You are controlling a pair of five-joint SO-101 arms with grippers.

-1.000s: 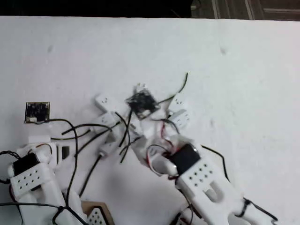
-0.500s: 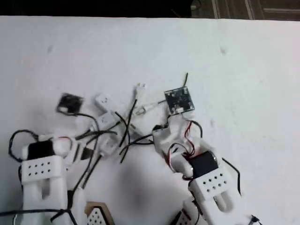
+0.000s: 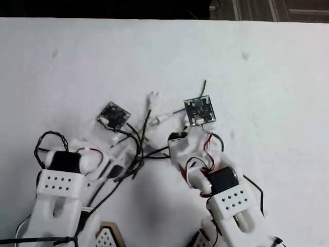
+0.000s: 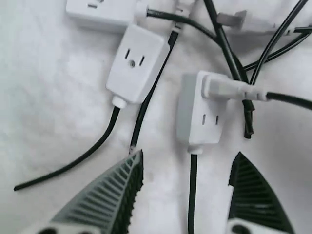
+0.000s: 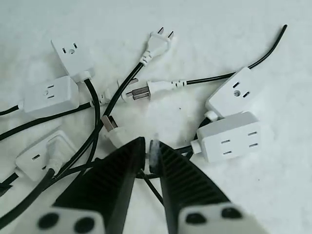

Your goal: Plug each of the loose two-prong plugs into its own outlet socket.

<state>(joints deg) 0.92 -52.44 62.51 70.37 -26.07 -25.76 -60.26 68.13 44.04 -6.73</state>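
left fingers (image 4: 114, 195) apart near white socket (image 4: 197, 119), right fingers (image 5: 114, 183) together

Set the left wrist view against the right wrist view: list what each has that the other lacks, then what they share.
Left wrist view, not the right: the left gripper, jaws wide apart just short of the sockets.
Right wrist view, not the left: the right gripper, jaws all but shut; a loose two-prong plug with its prongs bare; a double outlet block.
Both: a socket with a plug already in it, tangled black cords, and the white table.
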